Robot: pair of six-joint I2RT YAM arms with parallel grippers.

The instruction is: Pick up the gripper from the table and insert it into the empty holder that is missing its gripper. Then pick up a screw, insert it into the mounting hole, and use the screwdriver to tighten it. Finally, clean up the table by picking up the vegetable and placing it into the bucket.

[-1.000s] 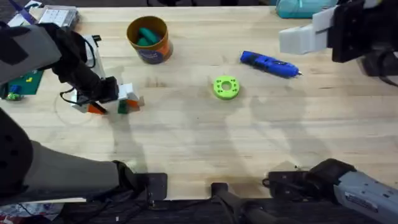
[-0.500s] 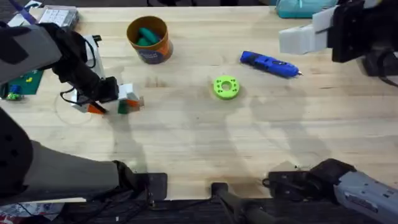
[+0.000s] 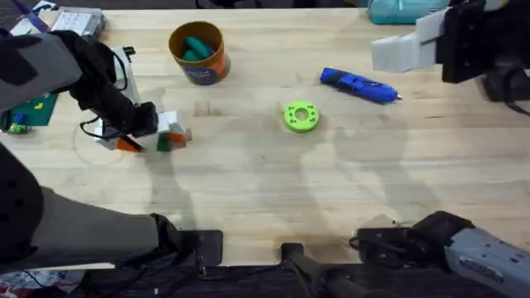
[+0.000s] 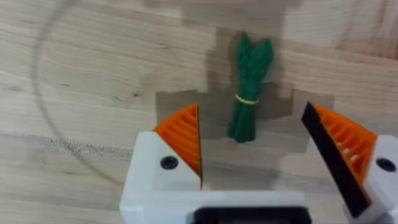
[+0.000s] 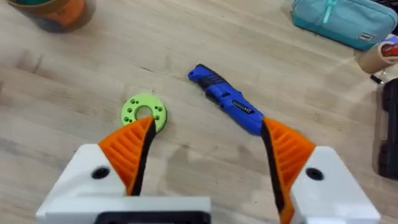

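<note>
The dark green vegetable [image 4: 250, 87] lies flat on the wood, just beyond and between the orange pads of my left gripper [image 4: 252, 143], which is open and low over the table. From above, the left gripper [image 3: 153, 139] brackets the vegetable [image 3: 163, 142] at the table's left. The orange bucket [image 3: 197, 51] stands behind it with teal chunks inside. The blue screwdriver [image 3: 358, 85] lies right of centre. My right gripper [image 5: 205, 155] is open and empty, raised, facing the screwdriver [image 5: 227, 99]. A dark case stands at the back right. The loose gripper piece and the screw are out of view.
A bright green disc [image 3: 301, 116] sits mid-table, also the green disc [image 5: 143, 112] in the right wrist view. A teal pouch [image 5: 342, 18] and a tape roll [image 5: 379, 56] lie at the back right. Green and white clutter [image 3: 25, 112] sits at the far left edge.
</note>
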